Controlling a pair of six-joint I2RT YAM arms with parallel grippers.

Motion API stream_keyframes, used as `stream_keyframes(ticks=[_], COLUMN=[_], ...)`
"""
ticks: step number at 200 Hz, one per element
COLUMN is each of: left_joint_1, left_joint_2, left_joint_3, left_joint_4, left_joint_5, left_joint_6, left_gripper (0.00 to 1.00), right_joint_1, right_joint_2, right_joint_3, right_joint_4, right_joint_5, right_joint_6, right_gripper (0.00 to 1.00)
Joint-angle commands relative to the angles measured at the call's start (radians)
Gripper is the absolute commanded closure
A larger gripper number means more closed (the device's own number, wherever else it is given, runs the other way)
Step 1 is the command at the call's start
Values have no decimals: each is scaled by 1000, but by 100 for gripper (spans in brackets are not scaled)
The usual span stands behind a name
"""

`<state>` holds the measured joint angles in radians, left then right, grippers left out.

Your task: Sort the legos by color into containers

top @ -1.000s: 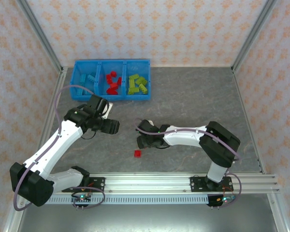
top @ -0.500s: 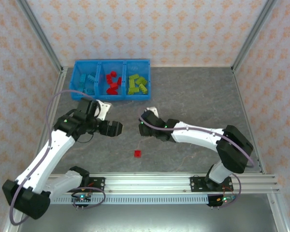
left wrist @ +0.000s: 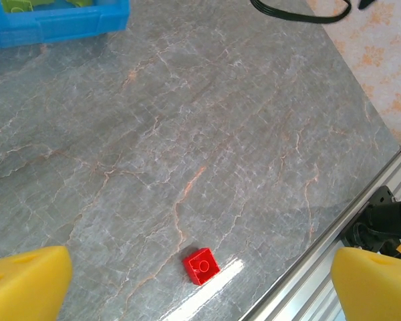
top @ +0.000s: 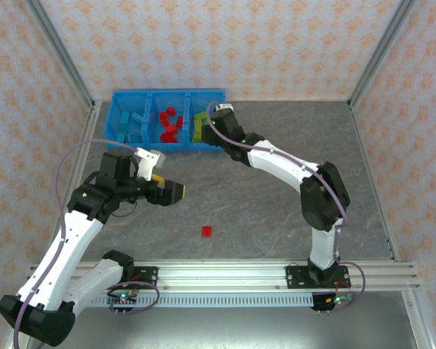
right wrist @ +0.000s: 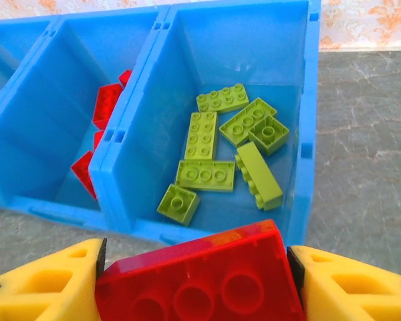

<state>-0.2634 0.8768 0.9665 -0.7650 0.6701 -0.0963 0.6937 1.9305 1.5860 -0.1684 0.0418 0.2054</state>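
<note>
- right claw point(right wrist: 198, 284) is clamped on a red brick point(right wrist: 207, 264), one yellow finger tight against each end, hollow underside facing the camera
- straight ahead of and below this claw is the green section of the tray point(right wrist: 309, 100), with green bricks point(right wrist: 220, 150) lying loose on its floor
- the red section is ahead and to the claw's left, red bricks point(right wrist: 105, 100) partly hidden behind the divider wall
- top view puts the right claw point(top: 219, 116) at the tray's near right end, at the green section and not the red one
- step in hand, my read: carrying red to the bins, no drop yet
- next move calls for a shift to the claw's left until it is over the middle section, then release; letting go here would likely put red in with green
- left claw point(left wrist: 200, 284) is open wide and empty, held above the table point(left wrist: 220, 134)
- a small red brick point(left wrist: 202, 265) lies flat below and between its fingers, touching neither
- it sits well apart from the tray, and looks like the last loose one
- left claw's next move: shift over the brick, lower and close on it
</note>
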Motion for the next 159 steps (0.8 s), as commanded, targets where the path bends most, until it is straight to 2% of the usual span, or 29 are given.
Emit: stream_keyframes(ticks=[1,20,46,88,110,136,159], left_joint_1=[22,42,56,62,63,63,64], left_joint_2=[-23,-41,-66,-75,-76,-75,-73], left_joint_3=[-11,-14,-18,-20,-23,-23,-23], left_joint_4=[32,35,29,21,17,7,4], left_joint_5=[-36,-81,-178,-228,-261,-298,-314], left_joint_6=[-3,-16,-22,-24,-28,-27,-24], left_gripper=[0,0,0,0,0,0,0], right_joint_1=[5,5,9,13,12,15,18], right_joint_2=[44,96,211,521,653,714,711], right_joint_3=[118,197,340,808,996,1047,1042], right_joint_4=[-31,-50,-29,-171,-195,-155,-142], right_joint_5=[-54,-68,-198,-194,-196,-237,-263], right_joint_6=[-58,-64,-111,-174,-226,-317,-368], right_gripper=[49,49,48,48,48,47,39])
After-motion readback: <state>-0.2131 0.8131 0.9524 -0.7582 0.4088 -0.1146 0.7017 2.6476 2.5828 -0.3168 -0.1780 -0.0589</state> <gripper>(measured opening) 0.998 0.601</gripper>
